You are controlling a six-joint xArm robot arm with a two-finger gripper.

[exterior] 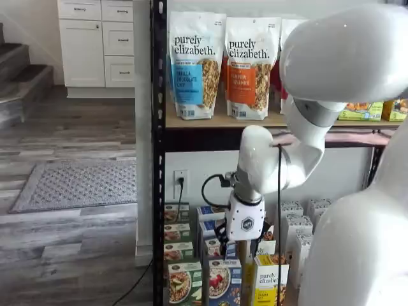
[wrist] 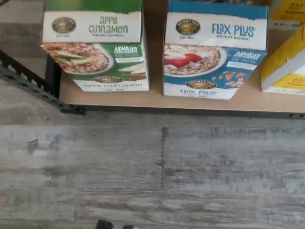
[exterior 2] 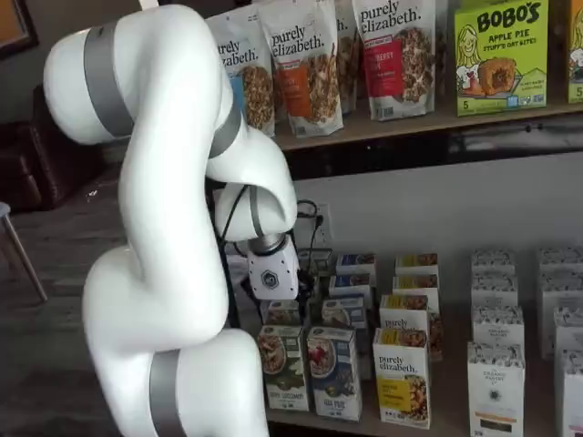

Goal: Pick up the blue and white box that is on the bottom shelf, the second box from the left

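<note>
The blue and white box (wrist: 214,52), marked "Flax Plus", stands upright at the front of the bottom shelf (wrist: 114,101), with a bowl of cereal and red berries on its front. It also shows in both shelf views (exterior: 224,280) (exterior 2: 333,371). My gripper (exterior: 233,244) hangs in front of the shelf rows, above and in front of the front boxes, apart from the blue box. It also shows in a shelf view (exterior 2: 279,302). Only its white body and some dark parts below it show, so I cannot tell whether the fingers are open. Nothing is in it.
A green "Apple Cinnamon" box (wrist: 95,47) stands left of the blue box and a yellow "purely elizabeth" box (exterior 2: 402,376) right of it. More boxes line up behind them. The black rack post (exterior: 157,153) is at the left. Granola bags (exterior: 194,64) fill the upper shelf.
</note>
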